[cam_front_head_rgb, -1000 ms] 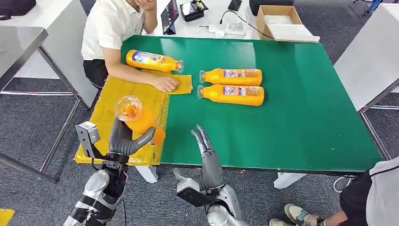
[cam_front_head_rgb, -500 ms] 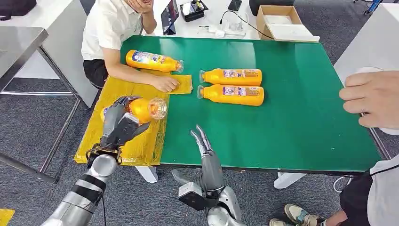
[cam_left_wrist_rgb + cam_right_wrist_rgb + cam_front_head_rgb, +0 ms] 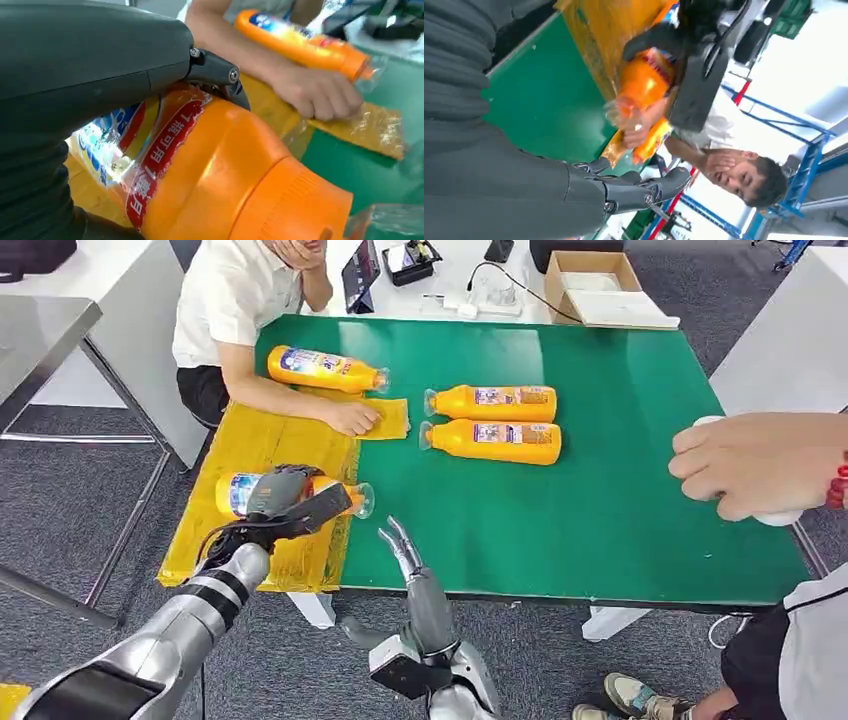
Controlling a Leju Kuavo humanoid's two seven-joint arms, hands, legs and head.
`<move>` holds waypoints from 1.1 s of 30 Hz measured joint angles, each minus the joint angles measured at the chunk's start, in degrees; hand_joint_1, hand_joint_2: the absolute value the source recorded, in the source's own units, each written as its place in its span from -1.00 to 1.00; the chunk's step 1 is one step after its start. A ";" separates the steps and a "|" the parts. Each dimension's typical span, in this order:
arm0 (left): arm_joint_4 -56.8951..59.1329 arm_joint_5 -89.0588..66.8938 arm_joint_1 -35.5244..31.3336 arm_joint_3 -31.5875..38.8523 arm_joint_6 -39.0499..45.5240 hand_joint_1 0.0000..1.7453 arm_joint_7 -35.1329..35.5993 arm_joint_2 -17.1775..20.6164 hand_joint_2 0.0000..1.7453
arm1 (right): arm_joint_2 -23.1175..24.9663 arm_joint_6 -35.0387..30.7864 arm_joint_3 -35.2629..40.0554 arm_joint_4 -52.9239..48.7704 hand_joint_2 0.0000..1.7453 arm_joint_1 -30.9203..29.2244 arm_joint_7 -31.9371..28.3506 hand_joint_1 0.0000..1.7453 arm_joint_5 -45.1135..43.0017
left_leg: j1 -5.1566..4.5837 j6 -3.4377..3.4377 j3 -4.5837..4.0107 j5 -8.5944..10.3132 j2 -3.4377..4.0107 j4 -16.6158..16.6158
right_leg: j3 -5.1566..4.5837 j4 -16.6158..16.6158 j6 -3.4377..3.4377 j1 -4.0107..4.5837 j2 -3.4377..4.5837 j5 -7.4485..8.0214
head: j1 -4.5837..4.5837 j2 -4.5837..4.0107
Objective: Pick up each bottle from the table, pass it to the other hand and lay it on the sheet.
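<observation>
Your left robot hand (image 3: 285, 502) gripped a bottle (image 3: 300, 492) lying over the yellow sheet (image 3: 255, 440) at eight o'clock on the counter (image 3: 620, 490). Your right robot hand (image 3: 400, 543) hung wide, holding nothing. Two bottles (image 3: 492, 420) waited at center.

Glossy orange plastic bottle (image 3: 290, 490) lies on crinkly shiny yellow sheet (image 3: 265, 445); green table (image 3: 620, 480) looks matt.

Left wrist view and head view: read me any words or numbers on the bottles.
"瓶可用": white characters on the red band of the bottle in the left hand; the marks before and after them are unclear.
Blue label beside the band: blurred.
Labels on the far bottle and the paired bottles, head view: too small.
</observation>
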 measured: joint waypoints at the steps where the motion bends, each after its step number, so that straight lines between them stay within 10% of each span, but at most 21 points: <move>1: 1.25 0.06 -0.57 0.00 -0.44 1.00 0.21 -0.09 1.00 | 0.09 0.09 0.38 0.11 1.00 -0.01 -0.02 -1.00 -0.34 | 0.00 0.00 0.01 0.00 0.00 0.00 | 0.00 0.00 0.00 0.00 0.00 0.00 | 0.00 0.00; 10: 7.10 0.02 -3.78 -0.22 -1.59 1.00 0.35 -0.79 1.00 | 0.13 0.07 2.10 0.81 1.00 -0.31 -0.02 -1.00 -1.05 | 0.01 -0.01 0.26 0.00 0.02 0.00 | 0.17 0.07 -0.01 0.01 0.01 0.00 | -0.02 0.00; 11: 7.44 -0.15 -4.05 -0.28 -2.22 -0.56 0.65 -0.83 1.00 | 0.13 0.09 2.20 0.89 1.00 -0.36 -0.04 -1.00 -1.22 | 0.01 -0.01 0.27 0.00 0.01 0.00 | 0.20 0.07 -0.01 0.01 0.01 0.00 | 0.00 0.00; 12: 7.82 -0.29 -4.39 -0.37 -2.69 -1.00 0.92 -0.92 1.00 | 0.13 0.18 2.29 0.96 1.00 -0.44 -0.04 -1.00 -1.35 | 0.01 -0.01 0.30 0.00 0.01 0.00 | 0.23 0.07 -0.01 0.01 0.01 0.00 | 0.00 0.00; 33: 0.67 27.10 2.12 6.12 -18.84 -1.00 -17.66 -4.72 1.00 | -0.48 -2.21 7.69 3.45 1.00 -2.04 -0.04 -1.00 -5.70 | -0.03 0.00 0.18 0.03 -0.16 0.00 | 0.21 0.05 0.00 -0.03 -0.05 -0.01 | 0.00 0.00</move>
